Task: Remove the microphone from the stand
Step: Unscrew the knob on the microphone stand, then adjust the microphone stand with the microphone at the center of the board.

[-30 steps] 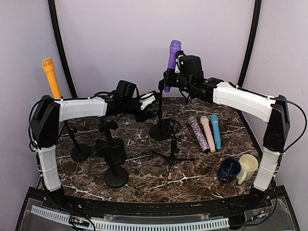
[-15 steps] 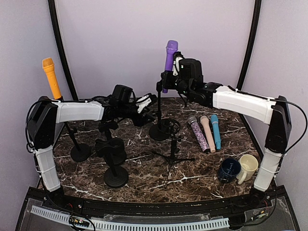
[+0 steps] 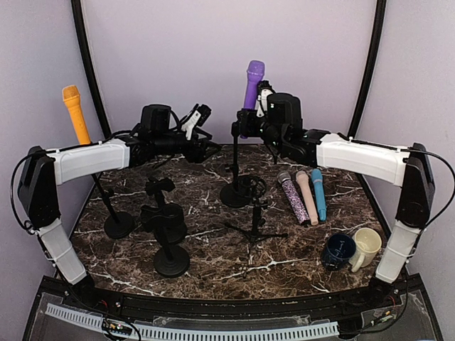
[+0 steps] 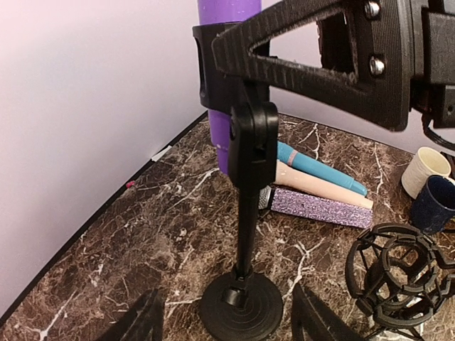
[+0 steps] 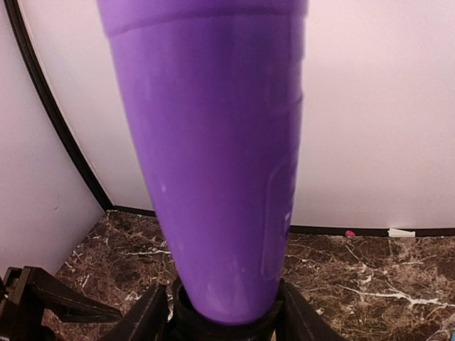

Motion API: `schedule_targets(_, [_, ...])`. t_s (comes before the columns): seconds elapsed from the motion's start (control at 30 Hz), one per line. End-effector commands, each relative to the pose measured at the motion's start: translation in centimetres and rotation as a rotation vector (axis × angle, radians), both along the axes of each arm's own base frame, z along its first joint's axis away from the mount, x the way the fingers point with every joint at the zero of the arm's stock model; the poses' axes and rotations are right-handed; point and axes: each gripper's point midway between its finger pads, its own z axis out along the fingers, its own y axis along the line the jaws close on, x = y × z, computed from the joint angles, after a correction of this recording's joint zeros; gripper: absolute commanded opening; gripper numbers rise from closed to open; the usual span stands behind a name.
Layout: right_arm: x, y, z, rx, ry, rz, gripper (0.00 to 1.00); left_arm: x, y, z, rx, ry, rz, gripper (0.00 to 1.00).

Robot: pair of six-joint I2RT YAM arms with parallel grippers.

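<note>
Purple mic (image 3: 253, 84) upright in clip of stand (image 3: 235, 160) at far centre, flanked low by fingers (image 5: 146, 316) of right claw (image 3: 247, 122), gripped or not unclear; left claw (image 3: 197, 116) open, empty, left of stand, apart.

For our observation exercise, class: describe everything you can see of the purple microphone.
The purple microphone is smooth, glossy and plastic-looking, with a rounded head on top and a body tapering downward. It stands almost upright at the back of the table, seated in the black clip of a round-based stand, its tail poking out below. The right gripper straddles its lower end; whether the fingers press it is unclear.
</note>
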Motion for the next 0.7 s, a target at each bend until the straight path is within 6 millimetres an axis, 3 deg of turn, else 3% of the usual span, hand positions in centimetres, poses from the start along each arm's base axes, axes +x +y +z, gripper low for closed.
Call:
schedule_targets(0.0, [-1.2, 0.7, -3.3, -0.044, 0.094, 0.029, 0.57, -1.1, 0.0, 3.3, -0.089, 0.019, -0.014, 0.63])
schedule_targets(0.27, [-1.0, 0.7, -3.3, -0.034, 0.101, 0.021, 0.70, -1.5, 0.1, 3.7, -0.120, 0.048, -0.013, 0.64])
schedule_targets(0.47, [-0.8, 0.3, -5.4, -0.097, 0.125, -0.004, 0.70, -1.9, -0.2, 4.7, -0.169, 0.082, -0.028, 0.65])
schedule_targets(0.53, [-0.9, 0.3, -6.1, -0.119, 0.131, 0.004, 0.64, -1.8, -0.3, 4.8, -0.172, 0.084, -0.028, 0.66])
schedule_targets(0.67, [-1.3, 0.5, -6.7, -0.143, 0.131, 0.038, 0.61, -1.2, -0.8, 3.3, -0.140, 0.131, -0.033, 0.66])
